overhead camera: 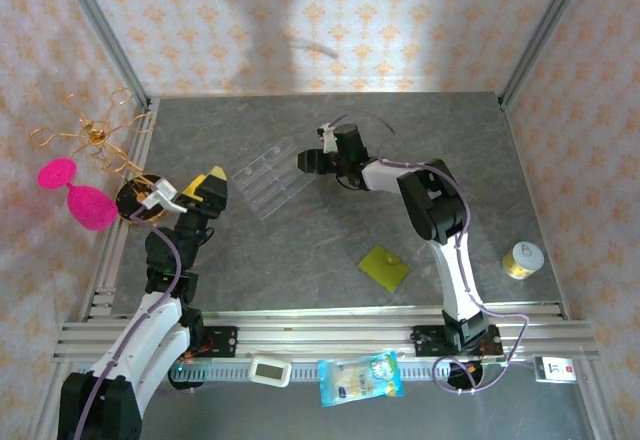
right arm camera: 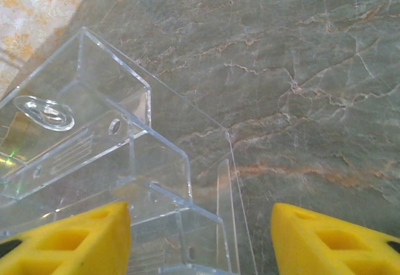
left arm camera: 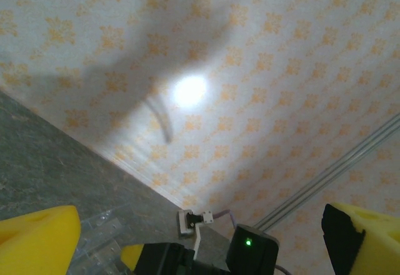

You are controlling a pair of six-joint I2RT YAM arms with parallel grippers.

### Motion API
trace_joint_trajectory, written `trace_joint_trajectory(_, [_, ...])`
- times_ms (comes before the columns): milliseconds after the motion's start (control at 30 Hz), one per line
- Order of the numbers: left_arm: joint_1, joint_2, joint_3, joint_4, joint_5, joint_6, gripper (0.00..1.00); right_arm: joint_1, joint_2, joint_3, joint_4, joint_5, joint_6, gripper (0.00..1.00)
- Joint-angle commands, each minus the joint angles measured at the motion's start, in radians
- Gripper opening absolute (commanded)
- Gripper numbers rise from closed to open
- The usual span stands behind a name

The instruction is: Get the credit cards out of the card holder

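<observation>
Lying on the table: the small, flat, olive-yellow, roughly square card holder rests on the grey marble-patterned table. It is at about 5 o'clock from the table's middle, with one corner turned toward the near edge.
Card holder and tools: it is well apart from both grippers, and nothing touches it.
Clear tray: a transparent plastic tray with rectangular compartments lies at about 10 o'clock from the card holder and sits askew on the table.
Right gripper: the black right gripper with yellow foam fingers is at the tray's 2 o'clock end.
Right gripper state: in its wrist view the two yellow fingers stand apart and are not clenched. The tray's corner wall rises between them, nearer the right finger. Bare table shows beside the right finger, and nothing is pinched.
Left gripper: the yellow-fingered left gripper is just beside the tray's 9 o'clock end. It does not touch the tray.
Left gripper state: it is released, with its fingers spread wide at the two edges of its wrist view and the patterned wall, the table, the tray and the other gripper in view between them.
Jar: a small round container with a whitish lid and a yellow side stands at 3 o'clock from the card holder, near the table's right edge.
Beyond the left rail: a bright pink plastic piece lies there, with a tangle of gold wire at its 12 o'clock.
Front rail: a blue-and-yellow snack packet lies at 6 o'clock from the card holder.
</observation>
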Motion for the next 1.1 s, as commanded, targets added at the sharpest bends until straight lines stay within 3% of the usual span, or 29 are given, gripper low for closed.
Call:
trace_joint_trajectory(0, [0.007,-0.017,0.021,0.011,0.023,-0.014,0.99,0.011,0.013,0.013,-0.057,0.055,-0.022,0.53])
trace_joint_trajectory(167, [0.004,-0.025,0.03,-0.031,0.025,0.017,0.99,0.023,-0.011,-0.037,-0.036,0.105,-0.005,0.37])
trace_joint_trajectory(467, [-0.01,-0.01,0.04,-0.06,0.032,0.024,0.98,0.05,-0.134,-0.197,0.035,0.274,0.067,0.18])
trace_joint_trajectory(800, [-0.069,0.048,0.047,-0.038,0.03,0.022,0.96,0.093,-0.339,-0.376,-0.051,0.561,0.124,0.11])
trace_joint_trajectory(1067, [-0.125,0.061,0.03,-0.016,0.013,0.028,0.96,0.126,-0.59,-0.639,-0.095,0.773,0.204,0.1])
